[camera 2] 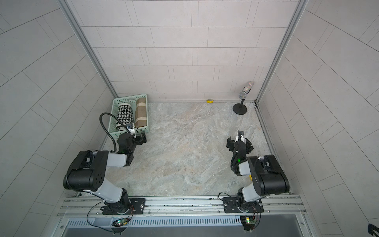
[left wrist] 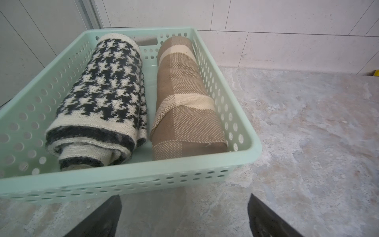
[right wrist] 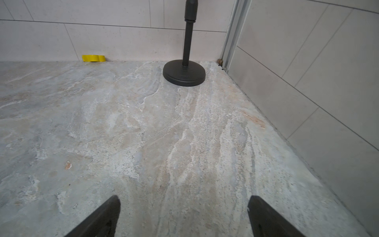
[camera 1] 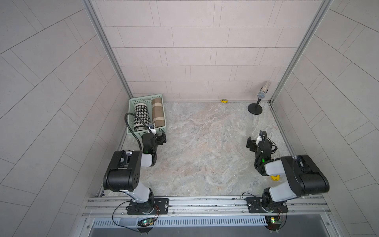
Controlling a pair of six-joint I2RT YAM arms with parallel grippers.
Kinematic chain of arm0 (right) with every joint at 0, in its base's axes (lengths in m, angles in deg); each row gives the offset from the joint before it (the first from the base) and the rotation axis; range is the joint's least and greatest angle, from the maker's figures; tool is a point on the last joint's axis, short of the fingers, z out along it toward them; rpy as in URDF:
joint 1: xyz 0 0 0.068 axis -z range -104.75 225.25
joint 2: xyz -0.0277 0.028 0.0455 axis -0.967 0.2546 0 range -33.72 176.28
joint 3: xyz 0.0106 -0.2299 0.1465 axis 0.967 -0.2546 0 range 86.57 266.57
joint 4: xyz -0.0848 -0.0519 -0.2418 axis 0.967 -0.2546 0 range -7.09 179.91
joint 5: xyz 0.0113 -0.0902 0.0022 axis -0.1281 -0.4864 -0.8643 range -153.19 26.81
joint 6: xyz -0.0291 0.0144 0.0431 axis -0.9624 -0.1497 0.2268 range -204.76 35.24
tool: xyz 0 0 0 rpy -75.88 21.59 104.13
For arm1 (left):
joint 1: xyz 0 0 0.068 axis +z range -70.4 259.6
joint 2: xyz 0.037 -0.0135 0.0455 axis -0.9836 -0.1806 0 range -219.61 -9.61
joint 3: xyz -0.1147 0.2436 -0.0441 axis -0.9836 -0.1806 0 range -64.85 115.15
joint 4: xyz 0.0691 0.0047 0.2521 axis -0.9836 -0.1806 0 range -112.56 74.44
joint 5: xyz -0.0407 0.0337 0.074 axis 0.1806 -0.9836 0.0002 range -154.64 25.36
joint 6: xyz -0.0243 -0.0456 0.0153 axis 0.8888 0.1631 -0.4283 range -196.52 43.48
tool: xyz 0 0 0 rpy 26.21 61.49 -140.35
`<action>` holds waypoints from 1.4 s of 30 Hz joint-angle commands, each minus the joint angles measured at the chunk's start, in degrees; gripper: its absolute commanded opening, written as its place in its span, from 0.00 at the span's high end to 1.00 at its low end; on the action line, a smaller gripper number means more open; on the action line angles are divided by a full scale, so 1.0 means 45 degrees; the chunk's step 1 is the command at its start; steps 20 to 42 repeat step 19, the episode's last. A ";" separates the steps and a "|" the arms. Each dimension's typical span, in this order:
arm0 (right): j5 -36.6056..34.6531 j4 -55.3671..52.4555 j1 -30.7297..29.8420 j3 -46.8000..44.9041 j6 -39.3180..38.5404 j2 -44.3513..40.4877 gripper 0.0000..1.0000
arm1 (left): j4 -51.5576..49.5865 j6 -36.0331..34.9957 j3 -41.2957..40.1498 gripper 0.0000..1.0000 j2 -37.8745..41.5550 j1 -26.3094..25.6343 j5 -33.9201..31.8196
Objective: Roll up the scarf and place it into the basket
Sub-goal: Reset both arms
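- Two rolled scarves lie in the mint-green basket (camera 1: pixel 146 96), side by side and lengthwise, and each runs nearly from its near wall to its far wall.
- The black-and-white houndstooth scarf (left wrist: pixel 102 90) takes the half of the basket next to the side wall. Its spiral end faces the basket's near wall, as the left wrist view shows.
- The tan checked scarf (left wrist: pixel 184 92) fills the half toward the open tabletop. It lies snug along that perforated side, with a cream band wrapped across it.
- A narrow gap between the two rolls shows the basket floor.
- The left gripper (camera 1: pixel 161 137) hovers just outside the basket's near wall. Its jaws are spread wide with nothing between them, only the marbled tabletop (camera 1: pixel 205 143) beneath.
- The right gripper (camera 1: pixel 260 142) sits well apart from the basket, across the table. It is spread wide too and carries nothing.
- A microphone (camera 1: pixel 260 94) stands tilted on a round black stand (right wrist: pixel 184 72) in the back corner opposite the basket's corner.
- A small piece of yellow tape (right wrist: pixel 93 58) lies at the foot of the back wall, between the basket and that stand.
- The basket itself sits tucked into its back corner, close to both walls.
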 commanded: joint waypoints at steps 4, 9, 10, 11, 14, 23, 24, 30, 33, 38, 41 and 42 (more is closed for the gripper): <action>0.0390 0.0107 0.0123 0.0706 -0.0270 -0.0132 0.00 | 0.0217 -0.0186 -0.0068 0.00 -0.0068 -0.0060 -0.0198; 0.0712 -0.1411 0.0118 0.1488 -0.0492 -0.0116 0.00 | 0.0233 -0.0186 -0.0068 0.00 -0.0082 -0.0059 -0.0185; 0.0759 -0.0891 0.0101 0.1345 -0.0484 0.0029 0.00 | 0.0220 -0.0188 -0.0068 0.00 -0.0066 -0.0067 -0.0186; 0.0785 -0.0966 0.0115 0.1317 -0.0479 -0.0069 0.00 | 0.0209 -0.0196 -0.0068 0.00 -0.0071 -0.0060 -0.0205; 0.0730 -0.0917 0.0110 0.1326 -0.0479 -0.0039 0.00 | 0.0182 -0.0186 -0.0030 0.00 -0.0092 -0.0063 -0.0224; 0.0741 -0.0946 0.0100 0.1326 -0.0490 -0.0031 0.00 | 0.0199 -0.0186 -0.0067 0.00 -0.0079 -0.0062 -0.0223; 0.0741 -0.0946 0.0100 0.1326 -0.0490 -0.0031 0.00 | 0.0199 -0.0186 -0.0067 0.00 -0.0079 -0.0062 -0.0223; 0.0741 -0.0946 0.0100 0.1326 -0.0490 -0.0031 0.00 | 0.0199 -0.0186 -0.0067 0.00 -0.0079 -0.0062 -0.0223; 0.0741 -0.0946 0.0100 0.1326 -0.0490 -0.0031 0.00 | 0.0199 -0.0186 -0.0067 0.00 -0.0079 -0.0062 -0.0223; 0.0741 -0.0946 0.0100 0.1326 -0.0490 -0.0031 0.00 | 0.0199 -0.0186 -0.0067 0.00 -0.0079 -0.0062 -0.0223; 0.0741 -0.0946 0.0100 0.1326 -0.0490 -0.0031 0.00 | 0.0199 -0.0186 -0.0067 0.00 -0.0079 -0.0062 -0.0223; 0.0741 -0.0946 0.0100 0.1326 -0.0490 -0.0031 0.00 | 0.0199 -0.0186 -0.0067 0.00 -0.0079 -0.0062 -0.0223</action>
